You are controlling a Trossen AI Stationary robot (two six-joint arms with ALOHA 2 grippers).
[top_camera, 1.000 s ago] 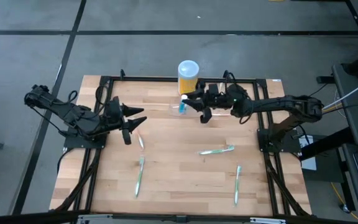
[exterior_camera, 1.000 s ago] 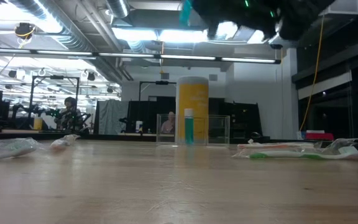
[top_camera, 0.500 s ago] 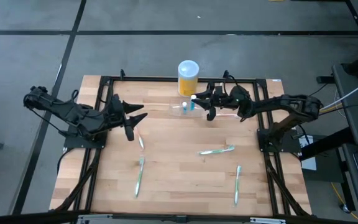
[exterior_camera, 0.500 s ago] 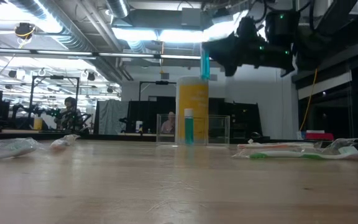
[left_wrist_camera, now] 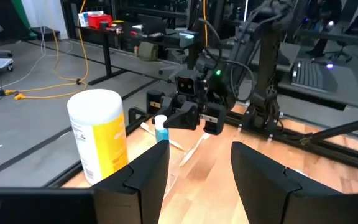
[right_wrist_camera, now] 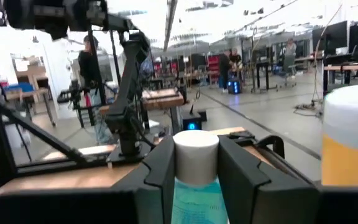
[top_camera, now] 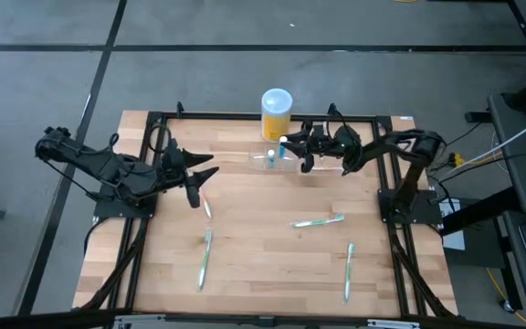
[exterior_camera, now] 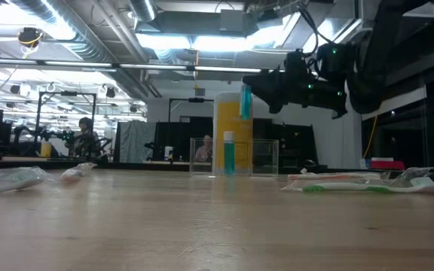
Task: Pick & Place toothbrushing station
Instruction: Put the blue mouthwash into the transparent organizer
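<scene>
The toothbrushing station (exterior_camera: 256,156) is a clear holder standing on the wood at the table's far middle, in front of the yellow white-lidded container (top_camera: 276,110). It is faint in the high view (top_camera: 261,161). One teal white-capped tube (exterior_camera: 228,154) stands in it. My right gripper (top_camera: 288,146) is shut on a second teal tube (exterior_camera: 245,102) above the holder. My left gripper (top_camera: 201,179) is open and empty at the table's left, pointing at the holder. It touches nothing. My right gripper pinches the teal tube by its white cap (right_wrist_camera: 196,152), between its two fingers (right_wrist_camera: 238,174). The fingers come level from the table's right side. The tube stands upright, cap up, lifted clear above the holder.
Several wrapped toothbrushes lie on the wood: one at centre right (top_camera: 319,220), one near the left gripper (top_camera: 206,207), and two toward the near edge (top_camera: 205,258), (top_camera: 348,270). A black frame (top_camera: 245,117) runs along the table's edges.
My right gripper has come down with the teal tube from high above the table to just over the holder, drawing a little toward the table's right edge. It stays shut on the tube, which now stands upright.
</scene>
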